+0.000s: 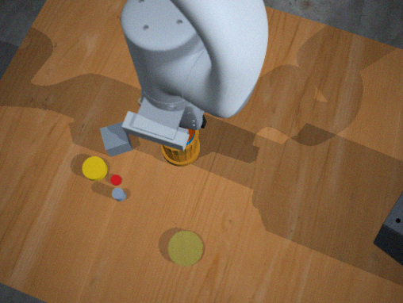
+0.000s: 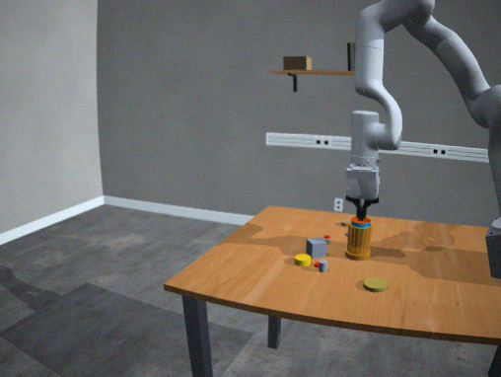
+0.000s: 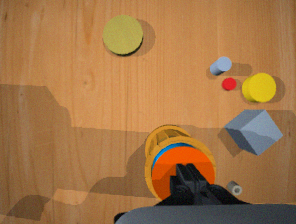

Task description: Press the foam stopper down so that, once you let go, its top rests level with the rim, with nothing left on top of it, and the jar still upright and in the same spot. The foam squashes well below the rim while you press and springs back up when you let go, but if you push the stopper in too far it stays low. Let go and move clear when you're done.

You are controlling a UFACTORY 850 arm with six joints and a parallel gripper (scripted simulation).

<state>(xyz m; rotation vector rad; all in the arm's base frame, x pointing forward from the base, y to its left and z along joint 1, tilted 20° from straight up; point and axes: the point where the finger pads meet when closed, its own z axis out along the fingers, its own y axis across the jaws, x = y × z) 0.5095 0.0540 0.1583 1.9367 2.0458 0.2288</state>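
Stopper [image 3: 182,170] sat proud in the orange jar [image 2: 358,242] near table centre. I had the gripper [image 2: 362,215] shut, empty, tips on it. I feared overpressing would leave it stuck low, or tip the jar.

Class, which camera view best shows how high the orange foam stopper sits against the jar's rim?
The exterior view: it shows the stopper side-on, standing proud of the jar under the shut gripper. The wrist view shows its top face and a sliver of its blue side, giving only a rough hint of height. In the top view the arm hides nearly all of it.

top overhead, exterior side-on far, wrist downward.
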